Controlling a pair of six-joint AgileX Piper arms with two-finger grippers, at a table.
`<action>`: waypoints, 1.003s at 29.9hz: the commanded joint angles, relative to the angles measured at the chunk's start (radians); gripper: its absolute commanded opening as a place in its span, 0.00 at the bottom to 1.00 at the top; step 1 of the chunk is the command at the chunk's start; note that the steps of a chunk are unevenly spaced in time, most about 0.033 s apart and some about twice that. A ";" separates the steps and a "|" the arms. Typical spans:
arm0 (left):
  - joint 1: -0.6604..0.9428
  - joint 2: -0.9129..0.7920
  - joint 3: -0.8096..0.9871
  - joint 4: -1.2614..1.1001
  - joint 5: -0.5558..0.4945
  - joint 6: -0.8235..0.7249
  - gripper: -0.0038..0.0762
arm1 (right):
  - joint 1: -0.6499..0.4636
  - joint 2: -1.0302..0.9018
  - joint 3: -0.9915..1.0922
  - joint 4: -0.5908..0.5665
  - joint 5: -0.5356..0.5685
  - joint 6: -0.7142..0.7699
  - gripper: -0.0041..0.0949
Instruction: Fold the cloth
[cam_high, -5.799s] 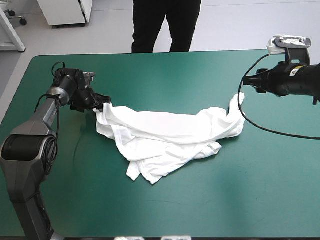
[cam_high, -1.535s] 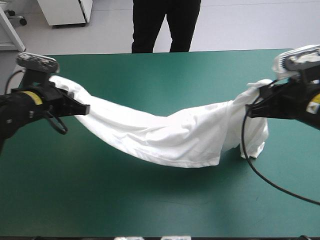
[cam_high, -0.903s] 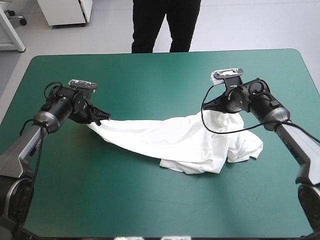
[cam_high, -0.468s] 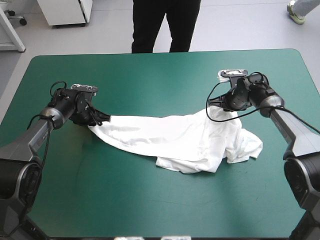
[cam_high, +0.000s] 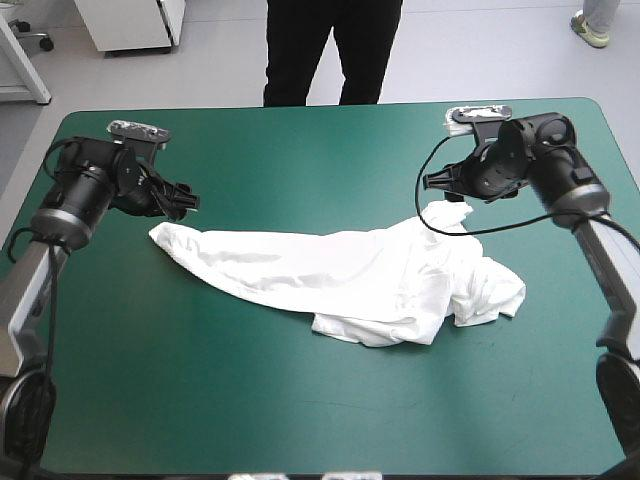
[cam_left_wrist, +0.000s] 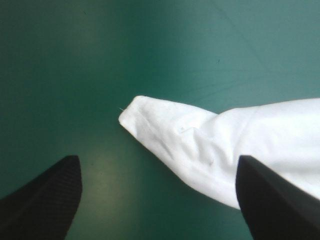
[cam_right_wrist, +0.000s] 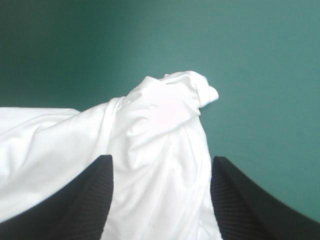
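The white T-shirt (cam_high: 340, 270) lies on the teal-green cover as a long crumpled band across the middle, bunched thicker at its right end. My left gripper (cam_high: 188, 205) hovers just beyond the shirt's left tip, open and holding nothing. In the left wrist view that tip (cam_left_wrist: 175, 132) lies flat on the cover ahead of the left gripper (cam_left_wrist: 155, 167), whose fingers stand wide apart. My right gripper (cam_high: 432, 185) hangs open behind the shirt's right end. In the right wrist view a knotted white fold (cam_right_wrist: 170, 107) lies ahead of and under the right gripper (cam_right_wrist: 161, 165).
The teal-green table (cam_high: 300, 150) shows bare cover on every side of the shirt. Its far edge runs a short way behind both grippers. The near half lies in front of the shirt.
Both grippers have opened and let go of the shirt's ends. The left arm drew back to the left and the right arm rose toward the far edge. The shirt now rests loose on the cover.
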 joint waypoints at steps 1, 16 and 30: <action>0.001 -0.155 -0.038 0.011 0.026 0.007 0.79 | -0.005 -0.156 -0.036 -0.014 0.046 -0.019 0.60; 0.001 -0.390 -0.034 -0.016 0.093 -0.003 0.79 | -0.005 -0.376 -0.032 -0.036 0.174 -0.013 0.60; 0.001 -0.166 -0.019 -0.034 0.077 -0.016 0.79 | -0.005 -0.376 -0.032 -0.039 0.174 -0.010 0.60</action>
